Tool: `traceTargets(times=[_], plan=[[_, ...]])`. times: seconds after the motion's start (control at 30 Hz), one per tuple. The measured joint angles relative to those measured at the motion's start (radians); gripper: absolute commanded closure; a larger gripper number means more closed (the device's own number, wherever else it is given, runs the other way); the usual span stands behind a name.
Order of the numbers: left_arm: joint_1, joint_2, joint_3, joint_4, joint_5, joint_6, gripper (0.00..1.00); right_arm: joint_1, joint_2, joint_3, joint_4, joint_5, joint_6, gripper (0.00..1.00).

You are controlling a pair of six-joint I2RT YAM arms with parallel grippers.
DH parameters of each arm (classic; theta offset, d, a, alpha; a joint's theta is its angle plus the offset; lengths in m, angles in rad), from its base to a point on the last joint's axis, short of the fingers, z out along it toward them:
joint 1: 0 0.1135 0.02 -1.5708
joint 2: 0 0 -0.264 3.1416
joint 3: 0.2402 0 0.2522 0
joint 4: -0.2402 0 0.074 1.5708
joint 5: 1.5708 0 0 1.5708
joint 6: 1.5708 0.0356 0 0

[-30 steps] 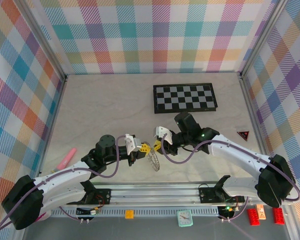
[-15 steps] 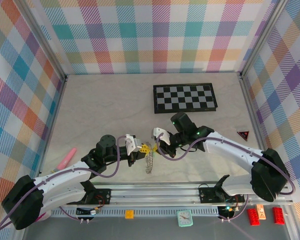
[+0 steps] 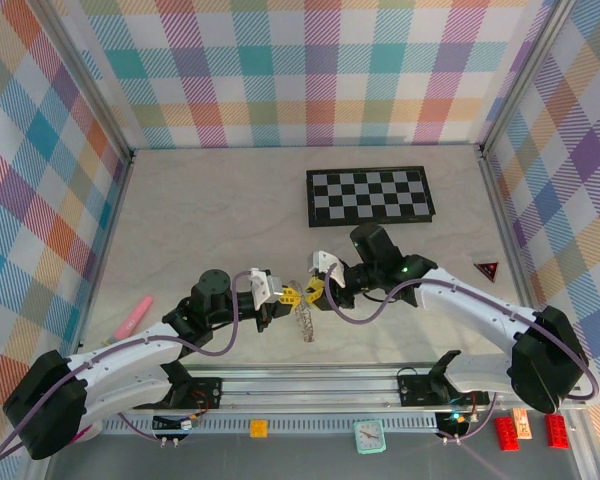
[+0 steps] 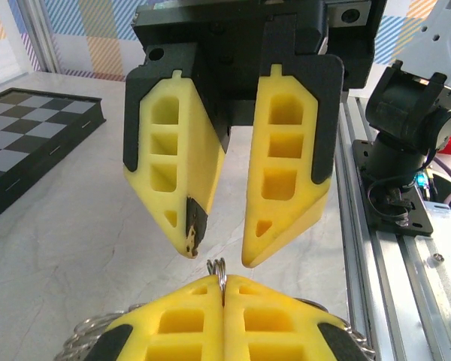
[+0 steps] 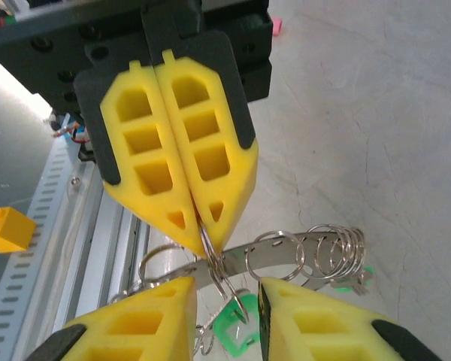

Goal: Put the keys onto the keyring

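Above the worktop [image 3: 200, 220], the left pincer [image 4: 224, 284] was clenched on a loop of the keyring [image 5: 286, 252], which hung between both arms; the right pincer [image 5: 225, 301] stood released before it. A misaligned closure could twist the keyring free, dropping the key [image 5: 237, 331].

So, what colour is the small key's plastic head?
Green; the key head shows best in the right wrist view.

Both arms carry white link shells with black joint housings: left arm [image 3: 130, 355], right arm [image 3: 480, 310]. A purple cable [image 3: 363, 322] loops along each. Green indicator light [image 3: 407, 268] is lit, 10 o'clock from the right base. Fingers [image 4: 286, 150] are yellow wedges with rectangular cut-out pockets and black backing plates.
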Motion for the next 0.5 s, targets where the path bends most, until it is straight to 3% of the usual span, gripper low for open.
traceTargets(times=[0.5], plan=[[0.0, 0.0, -0.01, 0.016, -0.001, -0.004, 1.0, -0.001, 0.037, -0.004, 0.058, -0.037, 0.029, 0.72]])
